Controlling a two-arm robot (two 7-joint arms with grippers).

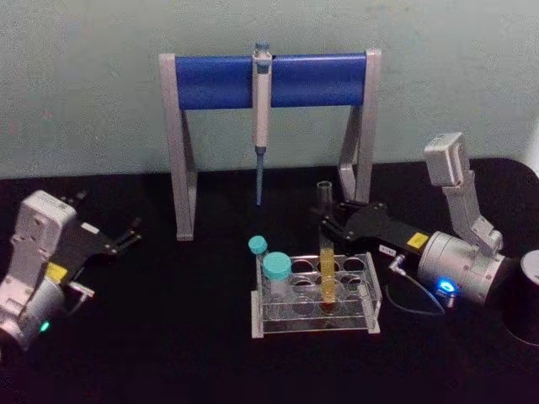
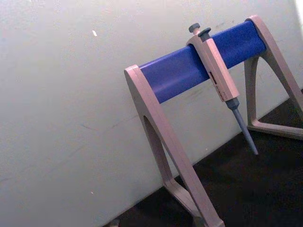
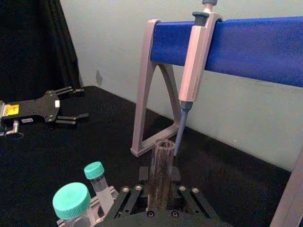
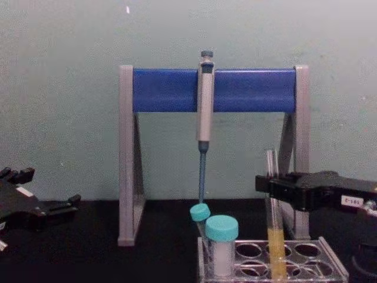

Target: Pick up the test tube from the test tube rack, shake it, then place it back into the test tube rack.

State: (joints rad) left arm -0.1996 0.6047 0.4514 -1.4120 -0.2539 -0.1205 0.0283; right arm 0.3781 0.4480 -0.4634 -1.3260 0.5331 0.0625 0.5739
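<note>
A black table [image 1: 168, 353] carries everything, and the biggest thing on it is the grey stand [image 1: 181, 151] with a blue bar at the back, against the pale wall. A grey-blue pipette [image 1: 262, 101] hangs from the middle of the bar, tip down. The right gripper [image 1: 330, 220] reaches in from the right, just in front of the stand's right leg. Its fingers are closed against the upper part of the test tube [image 1: 327, 269], one on each side. The left gripper [image 1: 126, 237] sits well apart at the table's left edge with its fingers spread and nothing between them. The clear test tube rack [image 1: 286, 324] lies in front of the stand, a little right of centre. The test tube stands upright in a hole near the rack's middle, its lower part yellow-orange and its open top rising above the gripper. From the chest view the pipette tip hangs behind and to the left of the tube, not touching it. Two teal-capped tubes, one wide [image 1: 276, 268] and one slim [image 1: 258, 246], stand at the rack's left end, with an empty hole between them and the test tube.
</note>
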